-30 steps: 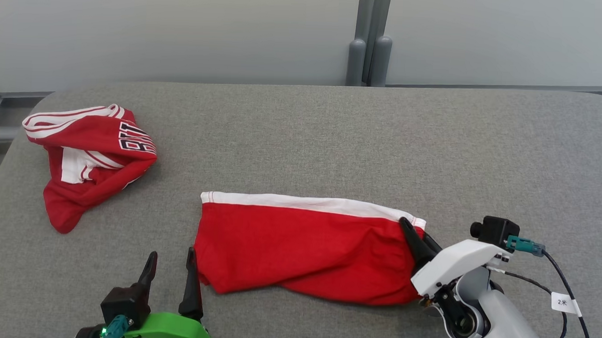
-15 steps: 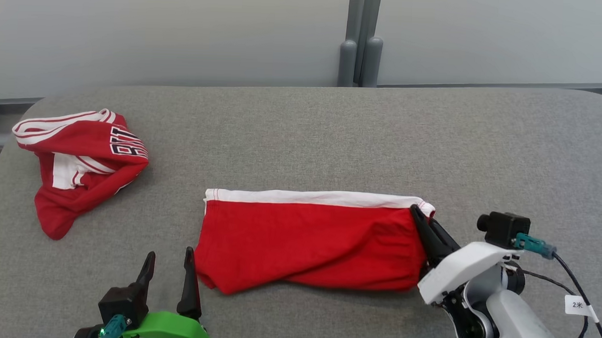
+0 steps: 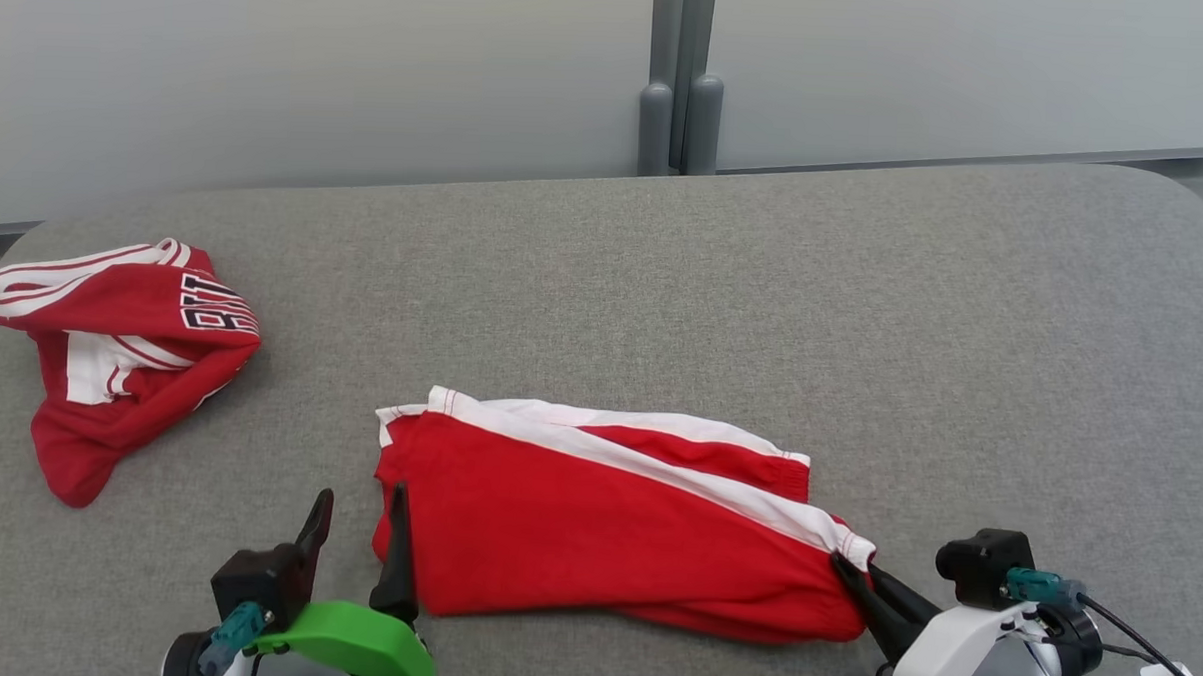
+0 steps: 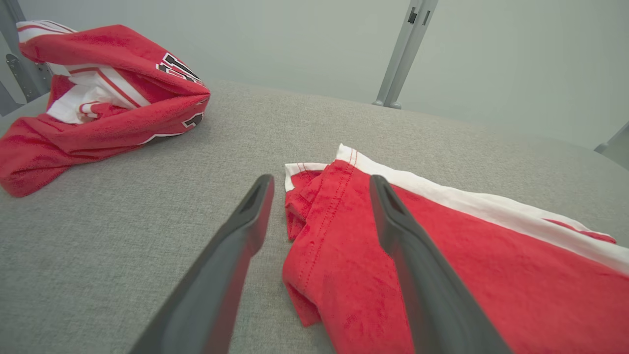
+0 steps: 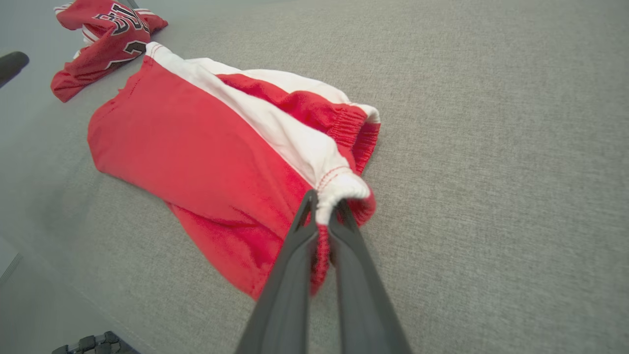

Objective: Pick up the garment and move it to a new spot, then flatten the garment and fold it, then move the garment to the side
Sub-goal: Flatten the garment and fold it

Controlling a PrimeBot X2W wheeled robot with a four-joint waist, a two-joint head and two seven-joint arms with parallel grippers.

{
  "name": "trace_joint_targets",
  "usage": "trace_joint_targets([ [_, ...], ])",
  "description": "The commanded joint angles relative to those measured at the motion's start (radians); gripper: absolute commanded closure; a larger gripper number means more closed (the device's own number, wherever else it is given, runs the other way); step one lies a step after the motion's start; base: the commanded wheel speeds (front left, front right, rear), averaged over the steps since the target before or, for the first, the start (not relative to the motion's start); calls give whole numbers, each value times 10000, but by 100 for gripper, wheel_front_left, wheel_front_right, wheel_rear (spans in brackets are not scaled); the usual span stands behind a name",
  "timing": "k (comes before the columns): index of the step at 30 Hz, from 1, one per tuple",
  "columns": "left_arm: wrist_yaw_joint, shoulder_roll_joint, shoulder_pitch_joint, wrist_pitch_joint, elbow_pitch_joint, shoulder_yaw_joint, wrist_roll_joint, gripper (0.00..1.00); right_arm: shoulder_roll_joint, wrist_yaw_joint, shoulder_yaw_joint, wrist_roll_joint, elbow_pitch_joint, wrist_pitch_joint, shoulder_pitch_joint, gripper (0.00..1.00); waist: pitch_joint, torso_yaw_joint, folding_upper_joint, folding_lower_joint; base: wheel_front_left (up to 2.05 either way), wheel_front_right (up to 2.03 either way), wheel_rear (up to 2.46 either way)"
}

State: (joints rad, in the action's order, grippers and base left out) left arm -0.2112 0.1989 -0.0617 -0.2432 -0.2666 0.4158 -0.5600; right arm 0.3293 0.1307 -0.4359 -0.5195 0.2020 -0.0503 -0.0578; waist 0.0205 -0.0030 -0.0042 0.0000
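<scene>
The right claw was pinching the white-banded corner of the red garment, which lay lower centre on the worktop, and the left claw stood spread at its left edge; a one-corner pull was judged liable to slip or bunch the cloth.

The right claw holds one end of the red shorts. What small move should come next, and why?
Probably ease the left claw down and shut it on its end of the shorts. Its jaws stand open with the shorts' edge lying between them, while the right claw is shut on the opposite corner, so a second grip would let both arms lift the shorts.
</scene>
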Motion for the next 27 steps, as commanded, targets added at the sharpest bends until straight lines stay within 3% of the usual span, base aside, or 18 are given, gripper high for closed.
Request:
trace_joint_targets([
  [1, 59, -7, -193, 58, -42, -8, -19, 0, 47, 1, 42, 84, 33, 82, 112, 100, -13, -44, 42, 0, 0, 0, 0],
  [12, 1256, -282, -2335, 2013, -1854, 792, -362, 0, -398, 1, 407, 695, 604, 732, 291, 100, 38, -312, 42, 0, 0, 0, 0],
  [27, 2119, -559, -4575, 3384, -5042, 946, -866, 0, -244, 1, -102, 797, 1616, 1159, -672, 100, 593, -1091, 42, 0, 0, 0, 0],
])
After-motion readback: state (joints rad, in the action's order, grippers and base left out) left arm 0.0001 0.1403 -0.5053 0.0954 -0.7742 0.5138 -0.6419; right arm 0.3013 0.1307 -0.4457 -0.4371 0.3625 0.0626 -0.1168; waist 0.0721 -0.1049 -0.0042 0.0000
